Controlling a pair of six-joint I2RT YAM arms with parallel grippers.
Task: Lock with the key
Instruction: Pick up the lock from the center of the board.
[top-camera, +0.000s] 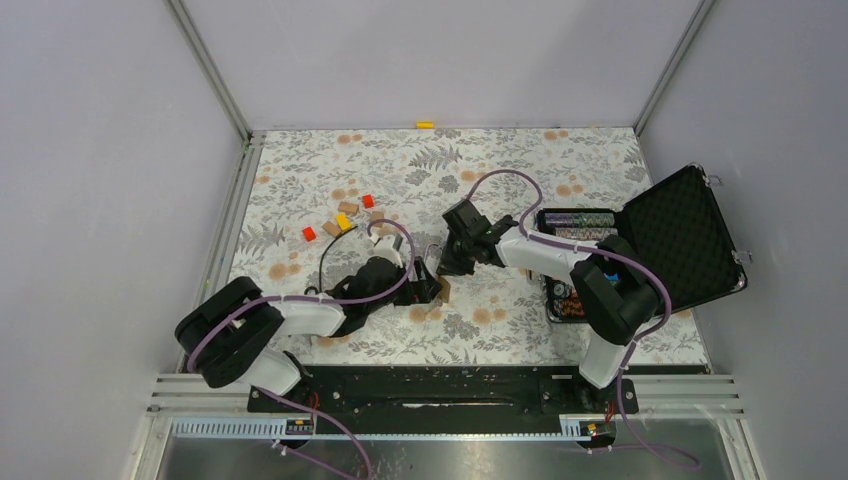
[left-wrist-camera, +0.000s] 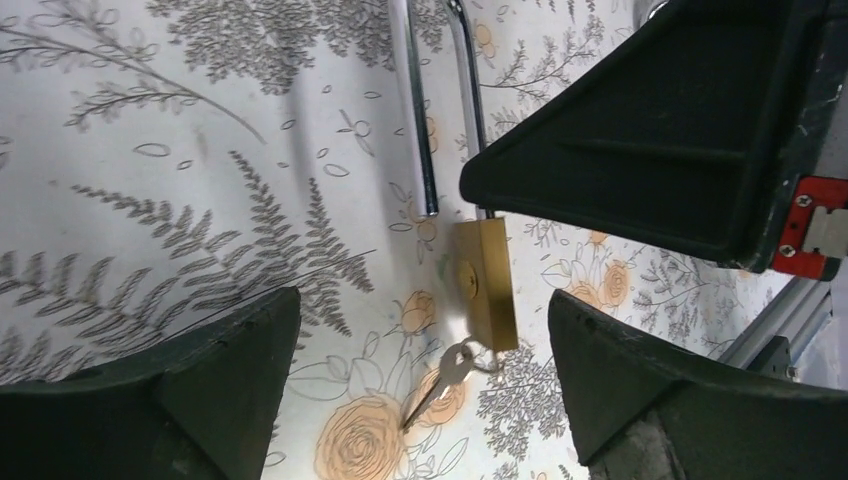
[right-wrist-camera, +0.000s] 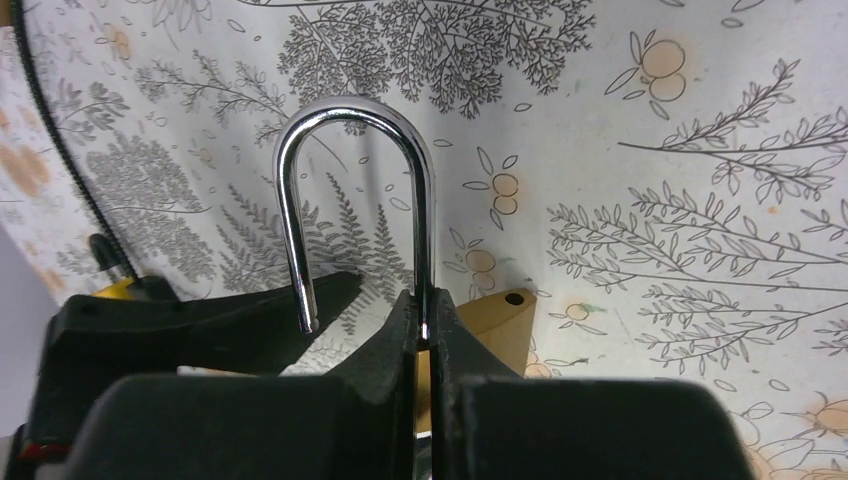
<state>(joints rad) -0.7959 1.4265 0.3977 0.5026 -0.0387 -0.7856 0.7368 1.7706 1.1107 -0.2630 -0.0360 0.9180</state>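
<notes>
Pale grey walls (top-camera: 100, 150), floral tabletop (top-camera: 600, 165)

Background clutter: floral table cover (top-camera: 560, 165), loose blocks, open case.
Block cluster left of centre: two red blocks (top-camera: 368, 201) (top-camera: 309, 233), a yellow block (top-camera: 343, 222), and wooden blocks (top-camera: 347, 208), all near each other. A small yellow piece (top-camera: 425, 125) lies at the far edge. Black case (top-camera: 680, 235) at the right edge, foam-lined lid open; row of chips (top-camera: 578, 218) in its base.

The padlock (left-wrist-camera: 487, 285) is brass-gold with a mirror-chrome shackle (right-wrist-camera: 350, 108), the key (left-wrist-camera: 447, 372) silver, the counter (top-camera: 560, 160) white with grey fern and orange blossom print, the case (top-camera: 680, 235) black.
</notes>
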